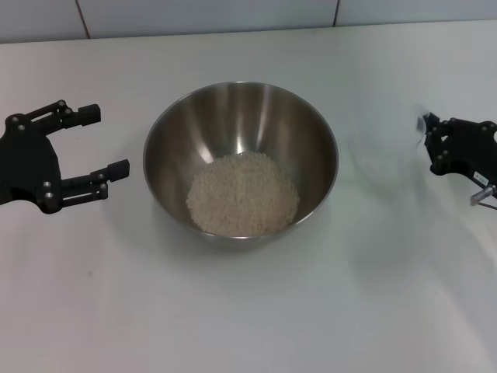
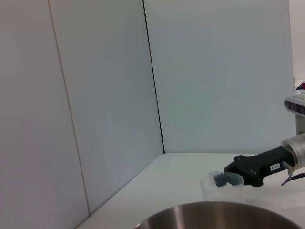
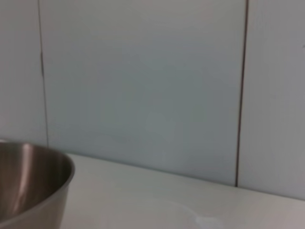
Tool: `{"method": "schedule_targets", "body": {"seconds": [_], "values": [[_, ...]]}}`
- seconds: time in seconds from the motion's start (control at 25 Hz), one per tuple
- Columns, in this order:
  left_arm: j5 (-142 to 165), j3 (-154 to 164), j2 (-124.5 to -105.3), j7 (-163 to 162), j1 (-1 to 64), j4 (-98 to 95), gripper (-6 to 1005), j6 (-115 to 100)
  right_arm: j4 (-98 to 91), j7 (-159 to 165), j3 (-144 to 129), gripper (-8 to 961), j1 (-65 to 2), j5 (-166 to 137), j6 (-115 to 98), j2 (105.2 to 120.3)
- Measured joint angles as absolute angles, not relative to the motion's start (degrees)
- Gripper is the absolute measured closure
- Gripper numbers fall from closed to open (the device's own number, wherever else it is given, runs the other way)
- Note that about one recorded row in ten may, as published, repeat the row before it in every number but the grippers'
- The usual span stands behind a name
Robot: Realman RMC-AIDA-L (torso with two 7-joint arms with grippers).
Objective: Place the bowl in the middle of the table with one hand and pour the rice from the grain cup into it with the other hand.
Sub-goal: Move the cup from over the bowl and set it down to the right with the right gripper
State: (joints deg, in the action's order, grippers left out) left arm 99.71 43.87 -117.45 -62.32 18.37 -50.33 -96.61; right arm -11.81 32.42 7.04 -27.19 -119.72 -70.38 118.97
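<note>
The shiny steel bowl (image 1: 241, 124) stands in the middle of the white table (image 1: 248, 311) with a pale heap of rice (image 1: 243, 194) in its bottom. My left gripper (image 1: 109, 141) hovers open just left of the bowl, holding nothing. At the table's right edge sits my right gripper (image 1: 429, 144). In the left wrist view the clear grain cup (image 2: 221, 188) stands upright right at the tip of the right gripper (image 2: 225, 179), beyond the bowl's rim (image 2: 219, 206). The cup looks empty. The bowl's side (image 3: 28, 186) also shows in the right wrist view.
A pale tiled wall (image 1: 233, 15) runs along the far edge of the table. Bare white tabletop lies in front of the bowl and on both sides.
</note>
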Motion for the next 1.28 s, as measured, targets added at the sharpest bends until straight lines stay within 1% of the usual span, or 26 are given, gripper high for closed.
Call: {"method": "schedule_targets", "body": {"seconds": [1.2,1.28], "values": [[99.8,43.9,-117.67,-62.3,18.1,-50.7,287,-97.2,-10.8,30.9,5.2,949,-27.1,-119.7,-67.4,119.00],[99.8,43.9,-117.68,-62.4,18.1,-50.7,287,-97.2,-10.8,30.9,5.2,908,-26.8,-119.7,-67.4,119.00]]}}
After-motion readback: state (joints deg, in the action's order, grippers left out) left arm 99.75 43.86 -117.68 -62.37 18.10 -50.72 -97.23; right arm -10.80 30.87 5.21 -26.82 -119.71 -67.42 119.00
